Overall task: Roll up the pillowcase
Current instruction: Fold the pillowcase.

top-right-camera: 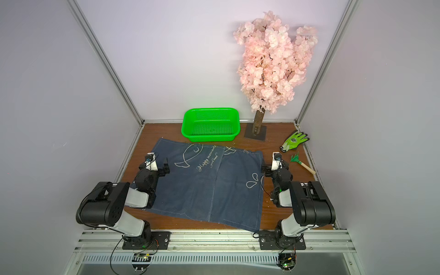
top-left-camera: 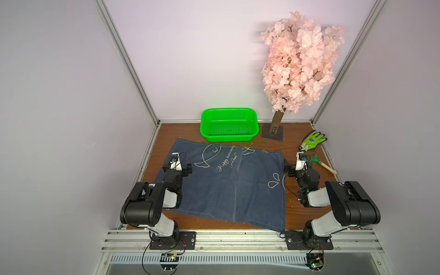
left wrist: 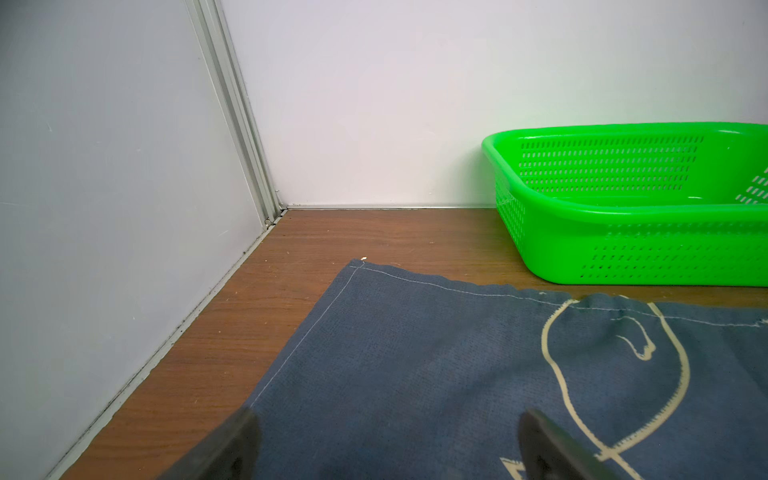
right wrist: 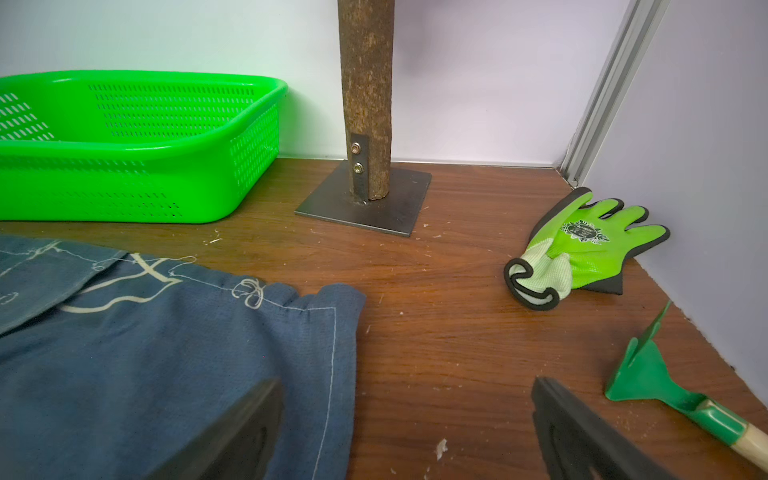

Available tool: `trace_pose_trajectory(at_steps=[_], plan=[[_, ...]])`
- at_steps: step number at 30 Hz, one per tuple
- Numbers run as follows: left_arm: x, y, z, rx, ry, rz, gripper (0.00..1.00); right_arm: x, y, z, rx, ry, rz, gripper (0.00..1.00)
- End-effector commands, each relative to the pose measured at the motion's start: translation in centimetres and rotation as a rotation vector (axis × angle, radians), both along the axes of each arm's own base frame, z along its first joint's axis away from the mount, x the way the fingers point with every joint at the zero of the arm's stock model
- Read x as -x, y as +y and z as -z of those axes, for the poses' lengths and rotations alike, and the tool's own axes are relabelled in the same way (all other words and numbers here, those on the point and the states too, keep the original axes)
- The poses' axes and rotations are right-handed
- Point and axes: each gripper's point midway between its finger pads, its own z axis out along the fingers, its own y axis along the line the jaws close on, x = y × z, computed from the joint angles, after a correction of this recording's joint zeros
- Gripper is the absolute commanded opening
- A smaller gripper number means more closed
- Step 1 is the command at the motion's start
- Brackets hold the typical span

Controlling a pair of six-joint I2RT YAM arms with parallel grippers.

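Lying flat — pillowcase (top-left-camera: 228, 188) beneath left gripper (left wrist: 388, 419); right gripper (right wrist: 405, 386) straddles its edge.

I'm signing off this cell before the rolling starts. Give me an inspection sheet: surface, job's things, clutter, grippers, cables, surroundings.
Surface: wooden table, pale crumbs scattered on it.
Job's things: pillowcase spread flat, not yet rolled, one far corner puckered.
Clutter: green basket, glove, small rake, blossom tree on a metal base.
Grippers: left gripper open over the pillowcase's edge; right gripper open, straddling the opposite edge; neither holds anything.
Cables: black cables hang in loops at the front.
Surroundings: pale walls, aluminium frame posts.
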Motion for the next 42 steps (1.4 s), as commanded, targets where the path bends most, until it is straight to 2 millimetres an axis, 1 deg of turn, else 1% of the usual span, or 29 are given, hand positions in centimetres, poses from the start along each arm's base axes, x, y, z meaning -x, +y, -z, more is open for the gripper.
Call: trace_pose_trajectory(at_steps=[1, 11, 15, 18, 21, 23, 25, 27, 28, 31, 35, 38, 42], plan=[[-0.5, 0.0, -0.6, 0.007, -0.016, 0.004, 0.99, -0.4, 0.1, -1.6, 0.000, -0.060, 0.000, 1.00], [-0.3, 0.1, -0.7, 0.022, -0.021, 0.017, 0.99, -0.5, 0.0, -1.6, -0.010, -0.056, -0.003, 1.00], [-0.6, -0.6, -1.6, 0.008, -0.035, 0.061, 1.00, -0.4, 0.4, -2.0, -0.014, -0.067, -0.034, 1.00], [-0.7, -1.0, -3.4, 0.001, -0.031, 0.088, 0.99, -0.6, 1.2, -3.7, 0.008, -0.054, -0.072, 1.00], [-1.4, -1.7, -5.3, -0.009, 0.029, 0.137, 0.99, -0.1, 1.7, -6.3, -0.006, -0.080, -0.096, 0.99], [-2.1, -1.6, -5.4, -0.001, 0.127, 0.155, 1.00, 0.2, 2.6, -7.7, -0.025, -0.072, -0.140, 1.00], [-2.4, -1.2, -5.9, 0.024, 0.172, 0.179, 0.99, 0.4, 3.5, -8.7, -0.053, -0.059, -0.186, 0.99], [-3.0, -0.5, -6.3, 0.057, 0.217, 0.187, 1.00, 0.8, 4.3, -9.3, -0.092, -0.040, -0.210, 1.00], [-3.5, 0.0, -6.4, 0.071, 0.245, 0.186, 1.00, 0.9, 4.4, -9.3, -0.108, -0.011, -0.206, 0.99], [-5.1, 2.1, -5.8, 0.124, 0.339, 0.174, 1.00, 0.8, 5.2, -8.8, -0.128, 0.091, -0.222, 0.99], [-7.4, 4.8, -3.4, 0.147, 0.507, 0.151, 1.00, 0.4, 5.3, -7.9, -0.147, 0.201, -0.206, 0.99], [-9.3, 5.6, -1.5, 0.161, 0.606, 0.162, 0.99, -0.6, 4.7, -6.8, -0.151, 0.285, -0.157, 0.98], [-12.1, 6.2, 1.0, 0.196, 0.708, 0.175, 0.96, -2.0, 4.1, -5.3, -0.155, 0.365, -0.103, 0.97]])
